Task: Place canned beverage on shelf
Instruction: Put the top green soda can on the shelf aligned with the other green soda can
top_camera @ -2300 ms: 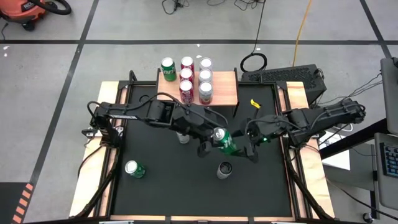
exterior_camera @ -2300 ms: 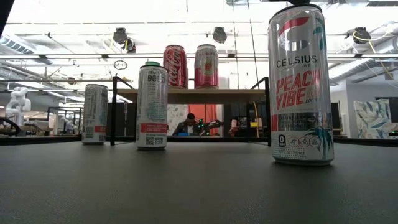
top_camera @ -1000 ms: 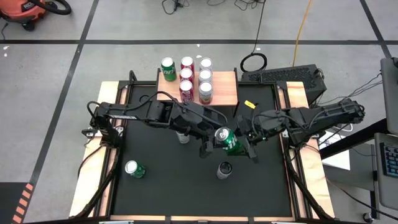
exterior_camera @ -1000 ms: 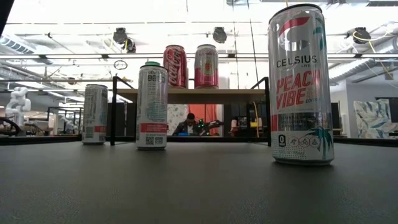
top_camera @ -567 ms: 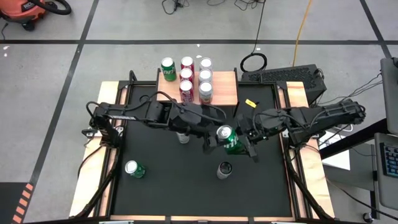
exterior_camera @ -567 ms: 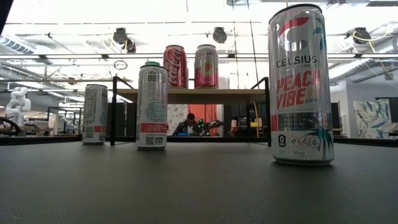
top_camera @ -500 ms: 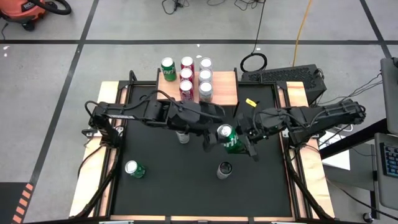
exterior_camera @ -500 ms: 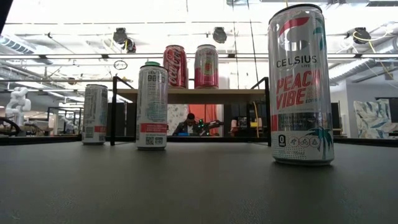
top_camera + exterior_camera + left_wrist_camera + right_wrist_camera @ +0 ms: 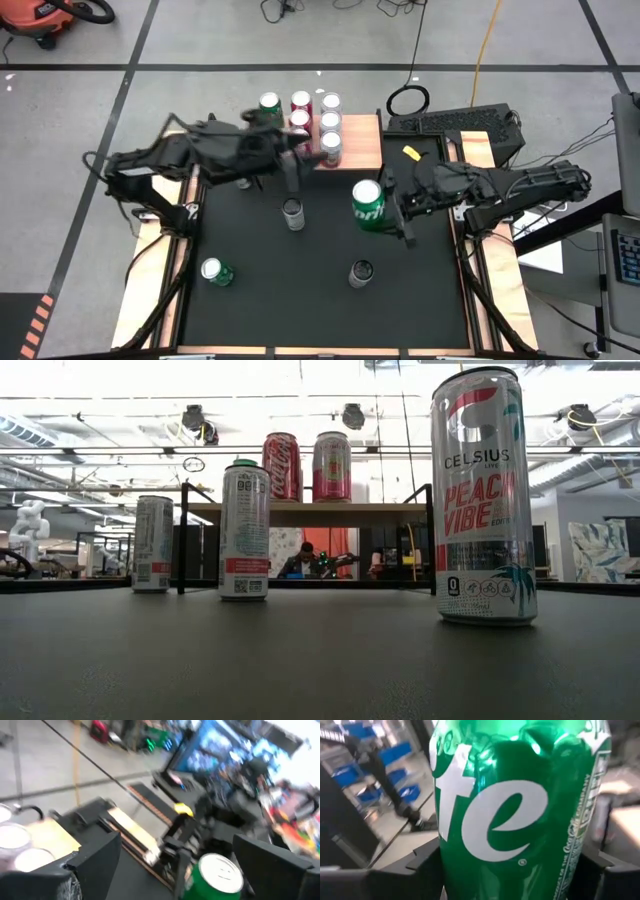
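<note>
Overhead, your right gripper (image 9: 385,208) is clamped on the green can (image 9: 368,203), lifted above the mat at about five o'clock from the shelf (image 9: 355,145), while your left gripper (image 9: 292,165) stands with fingers spread wide and empty at the shelf's seven-o'clock corner. Your right wrist view alone shows the can (image 9: 520,805) filling the gap between its dark fingers (image 9: 427,862). Level with the table, you see neither arm, only the tall cans (image 9: 484,500) and the shelf (image 9: 305,512) behind.
</note>
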Robot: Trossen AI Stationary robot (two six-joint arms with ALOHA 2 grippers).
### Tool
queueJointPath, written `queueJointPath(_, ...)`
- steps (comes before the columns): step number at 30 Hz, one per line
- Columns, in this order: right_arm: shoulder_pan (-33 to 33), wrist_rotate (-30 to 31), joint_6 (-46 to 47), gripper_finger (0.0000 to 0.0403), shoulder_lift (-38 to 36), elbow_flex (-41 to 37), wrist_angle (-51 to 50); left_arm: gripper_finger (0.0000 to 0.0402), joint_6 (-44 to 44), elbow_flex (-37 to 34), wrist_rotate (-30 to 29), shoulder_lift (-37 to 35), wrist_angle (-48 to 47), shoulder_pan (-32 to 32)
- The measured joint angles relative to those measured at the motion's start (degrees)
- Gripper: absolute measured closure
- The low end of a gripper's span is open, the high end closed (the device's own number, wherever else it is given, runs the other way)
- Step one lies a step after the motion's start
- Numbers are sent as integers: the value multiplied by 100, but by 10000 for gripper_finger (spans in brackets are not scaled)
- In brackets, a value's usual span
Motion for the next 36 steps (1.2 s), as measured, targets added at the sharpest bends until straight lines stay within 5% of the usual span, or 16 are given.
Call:
queueJointPath(7, -75, 692, -353, 122, 0, 0, 827, 16, 860, -1, -393, -137, 12, 37)
queueJointPath(12, -156, 1017, -331, 122, 0, 0, 1151, 16, 670, 0, -369, -90, 277, 175)
queueJointPath(27, -256, 1019, -313, 122, 31, 2, 1549, 10, 594, -7, 1430, 292, 980, 409)
queueJointPath(36, -256, 1019, -309, 122, 33, 4, 1426, 2, 770, -2, 1966, 518, 946, 409)
